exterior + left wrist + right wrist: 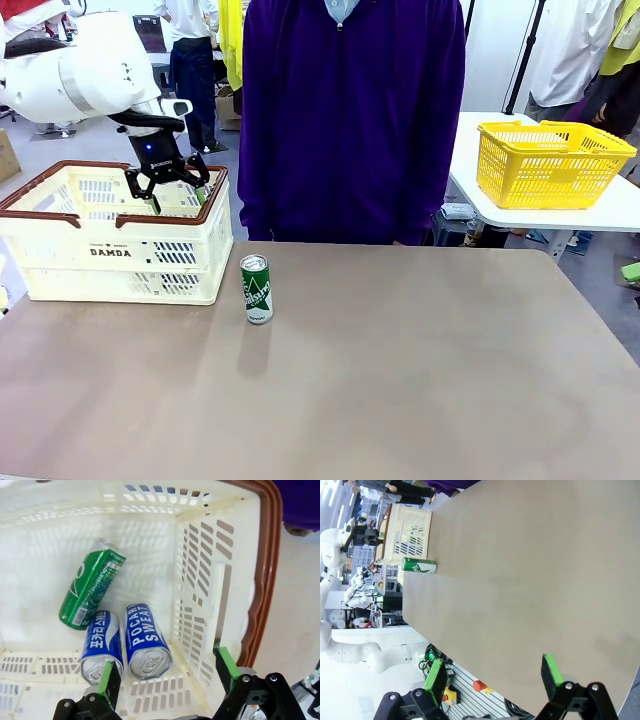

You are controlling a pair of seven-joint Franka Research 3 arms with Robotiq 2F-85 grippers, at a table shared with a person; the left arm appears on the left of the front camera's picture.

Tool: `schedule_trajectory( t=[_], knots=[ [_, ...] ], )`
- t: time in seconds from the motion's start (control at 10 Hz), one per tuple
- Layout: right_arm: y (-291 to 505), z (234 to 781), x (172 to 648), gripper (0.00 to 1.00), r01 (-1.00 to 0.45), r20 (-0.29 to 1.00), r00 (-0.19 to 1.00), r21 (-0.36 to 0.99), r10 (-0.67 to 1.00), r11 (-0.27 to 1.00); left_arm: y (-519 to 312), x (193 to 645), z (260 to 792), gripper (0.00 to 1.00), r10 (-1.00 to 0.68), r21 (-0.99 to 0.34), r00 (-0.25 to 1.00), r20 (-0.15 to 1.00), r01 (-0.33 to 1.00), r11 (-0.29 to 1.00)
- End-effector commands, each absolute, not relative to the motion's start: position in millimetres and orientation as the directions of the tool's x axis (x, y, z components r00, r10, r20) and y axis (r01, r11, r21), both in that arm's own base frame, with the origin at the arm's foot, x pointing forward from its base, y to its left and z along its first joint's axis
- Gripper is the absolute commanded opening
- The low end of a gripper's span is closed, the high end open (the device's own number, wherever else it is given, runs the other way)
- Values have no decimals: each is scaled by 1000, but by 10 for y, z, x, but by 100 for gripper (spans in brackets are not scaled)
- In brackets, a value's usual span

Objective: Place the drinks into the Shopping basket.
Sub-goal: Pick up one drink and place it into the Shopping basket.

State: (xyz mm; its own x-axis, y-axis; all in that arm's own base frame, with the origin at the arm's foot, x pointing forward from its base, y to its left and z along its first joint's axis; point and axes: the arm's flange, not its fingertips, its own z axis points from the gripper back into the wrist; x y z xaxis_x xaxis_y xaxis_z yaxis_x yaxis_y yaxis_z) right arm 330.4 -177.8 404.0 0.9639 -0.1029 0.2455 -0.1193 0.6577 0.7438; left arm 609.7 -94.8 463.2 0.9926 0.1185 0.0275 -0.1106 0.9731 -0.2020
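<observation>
Brown and mostly bare, the worktop [400, 380] stretched from the robot to a person in a purple top [350, 120] at its far edge. At its left end stood the cream shopping basket [60, 262], and inside it lay three cans: a green one [91, 590] lying on its side and two blue ones [101, 645] side by side on the floor. The left gripper [178, 194] hung over the basket, jaws apart and empty. The right gripper [492, 680] waited over the worktop, jaws also apart. One green can [256, 288] stood upright just outside the basket, so by that count one drink was left.
</observation>
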Motion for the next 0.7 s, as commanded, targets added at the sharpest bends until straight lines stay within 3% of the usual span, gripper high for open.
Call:
schedule_trajectory(
  t=[0.0, 0.2, 0.4, 0.6],
  knots=[
    [-1776, 4060, 3291, 100, -118, 241, 966, 743, -98, 659, -836, 5841, 5019, 100, 109, -240, 989, 105, -81, 967],
    [-1776, 4060, 3291, 100, -118, 241, 966, 743, -98, 659, -714, 5155, 5827, 100, 46, -363, 974, 224, 39, 931],
    [-1776, 4060, 3291, 100, -118, 241, 966, 743, -98, 659, -296, 4507, 6303, 100, 3, -497, 977, 214, 106, 861],
    [-1776, 4060, 3291, 100, -118, 241, 966, 743, -98, 659, 458, 3982, 6204, 100, -92, -756, 977, 191, 206, 621]
  ],
)
